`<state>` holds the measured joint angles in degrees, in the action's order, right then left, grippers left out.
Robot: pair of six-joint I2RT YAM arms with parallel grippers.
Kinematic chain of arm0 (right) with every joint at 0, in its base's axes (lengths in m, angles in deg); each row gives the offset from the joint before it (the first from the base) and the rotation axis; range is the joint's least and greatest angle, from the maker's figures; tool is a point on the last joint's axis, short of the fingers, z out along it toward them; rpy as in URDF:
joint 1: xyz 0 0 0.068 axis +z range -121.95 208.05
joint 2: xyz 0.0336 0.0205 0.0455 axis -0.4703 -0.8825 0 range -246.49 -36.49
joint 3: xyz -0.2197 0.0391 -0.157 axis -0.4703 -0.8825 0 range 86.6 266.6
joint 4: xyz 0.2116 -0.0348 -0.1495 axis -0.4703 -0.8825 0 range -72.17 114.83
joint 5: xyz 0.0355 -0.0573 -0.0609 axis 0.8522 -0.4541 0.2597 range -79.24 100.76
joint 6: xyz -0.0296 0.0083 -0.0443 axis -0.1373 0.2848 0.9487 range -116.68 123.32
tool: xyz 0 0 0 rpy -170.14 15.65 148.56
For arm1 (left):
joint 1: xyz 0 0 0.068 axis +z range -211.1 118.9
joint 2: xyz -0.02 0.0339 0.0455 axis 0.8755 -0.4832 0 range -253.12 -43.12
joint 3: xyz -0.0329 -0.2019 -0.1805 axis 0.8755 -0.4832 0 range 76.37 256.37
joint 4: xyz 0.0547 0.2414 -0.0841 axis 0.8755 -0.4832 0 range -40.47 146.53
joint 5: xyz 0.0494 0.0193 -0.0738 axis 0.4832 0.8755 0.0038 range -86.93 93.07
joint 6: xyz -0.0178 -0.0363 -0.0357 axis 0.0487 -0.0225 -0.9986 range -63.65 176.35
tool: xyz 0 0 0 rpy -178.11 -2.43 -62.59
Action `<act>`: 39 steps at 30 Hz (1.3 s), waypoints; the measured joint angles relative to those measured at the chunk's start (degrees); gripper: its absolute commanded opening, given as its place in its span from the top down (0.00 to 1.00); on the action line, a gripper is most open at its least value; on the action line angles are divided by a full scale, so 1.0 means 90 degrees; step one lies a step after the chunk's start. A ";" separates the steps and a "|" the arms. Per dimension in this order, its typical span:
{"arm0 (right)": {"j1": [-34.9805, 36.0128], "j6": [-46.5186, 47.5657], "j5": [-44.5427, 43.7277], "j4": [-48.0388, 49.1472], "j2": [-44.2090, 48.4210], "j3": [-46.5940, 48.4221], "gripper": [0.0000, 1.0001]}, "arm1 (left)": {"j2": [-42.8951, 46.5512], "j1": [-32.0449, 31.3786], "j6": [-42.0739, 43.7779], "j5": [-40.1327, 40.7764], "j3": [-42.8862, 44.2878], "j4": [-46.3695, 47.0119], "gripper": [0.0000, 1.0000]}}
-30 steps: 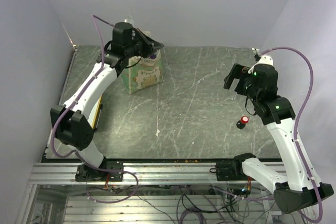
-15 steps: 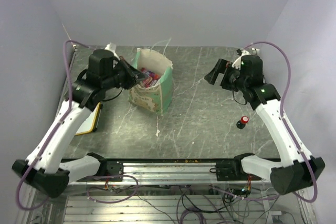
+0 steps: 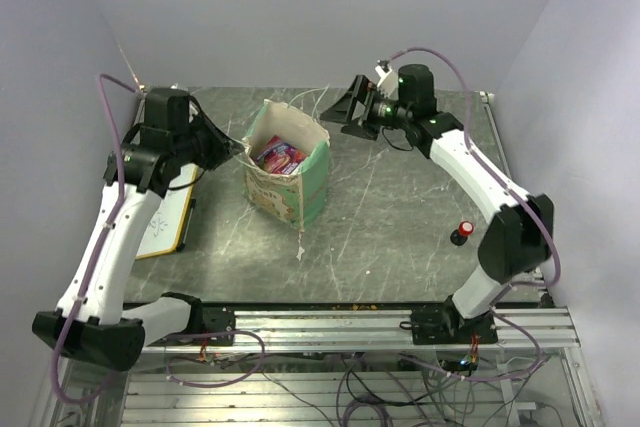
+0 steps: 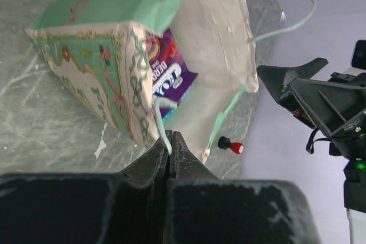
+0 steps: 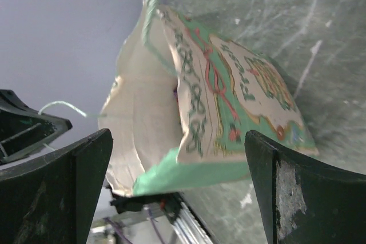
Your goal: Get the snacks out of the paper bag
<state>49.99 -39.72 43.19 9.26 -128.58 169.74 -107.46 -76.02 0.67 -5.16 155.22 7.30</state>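
Observation:
The mint-green paper bag [image 3: 300, 190] stands open-mouthed at the table's far middle-left. Pink-purple and red snack packets [image 3: 280, 157] lie inside it. My left gripper [image 3: 238, 151] is at the bag's left rim, shut on a thin mint string handle [image 4: 162, 119]. The left wrist view shows the bag [image 4: 108, 38] and a purple packet [image 4: 173, 79] in its tan inside. My right gripper [image 3: 334, 112] is open wide and empty beside the bag's far right rim. In the right wrist view the bag [image 5: 240, 90] fills the space ahead of the open gripper [image 5: 177, 135].
A wood-framed whiteboard [image 3: 167, 215] lies at the left edge under the left arm. A small red-topped black button [image 3: 462, 233] sits on the table at the right, and shows in the left wrist view [image 4: 231, 146]. Walls close the back and both sides.
The left arm has pulled the bag nearer and to the right, so that its mouth faces up and open. The right arm has swung from the right side to the bag's far rim.

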 measured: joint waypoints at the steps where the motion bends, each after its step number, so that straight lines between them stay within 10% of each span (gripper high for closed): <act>1: -0.0010 -0.0170 0.0112 0.0151 -0.0197 0.0083 0.00 | -0.0163 0.0119 0.0117 -0.0056 0.0136 -0.0070 0.93; 6: -0.0029 -0.0894 0.0682 0.0692 -0.1321 0.0767 0.13 | -0.0843 0.0403 0.0585 -0.0289 0.0663 -0.0163 0.93; 13: -0.0107 -0.1484 0.1552 0.1576 -0.2365 0.1892 0.73 | -0.1401 0.0770 0.1112 -0.0670 0.1224 -0.0464 0.93; 18: -0.0194 -0.1948 0.2144 0.2115 -0.3009 0.2533 0.99 | -0.1724 0.1001 0.1338 -0.0753 0.1753 -0.0673 0.93; 39: -0.0214 -0.0945 0.3007 0.1061 -0.2878 0.2492 1.00 | -0.4413 0.2013 0.0770 -0.2023 0.4937 -0.0102 0.93</act>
<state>48.06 -48.23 70.25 18.81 -154.48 192.16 -147.17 -57.90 7.60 -23.37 199.66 6.38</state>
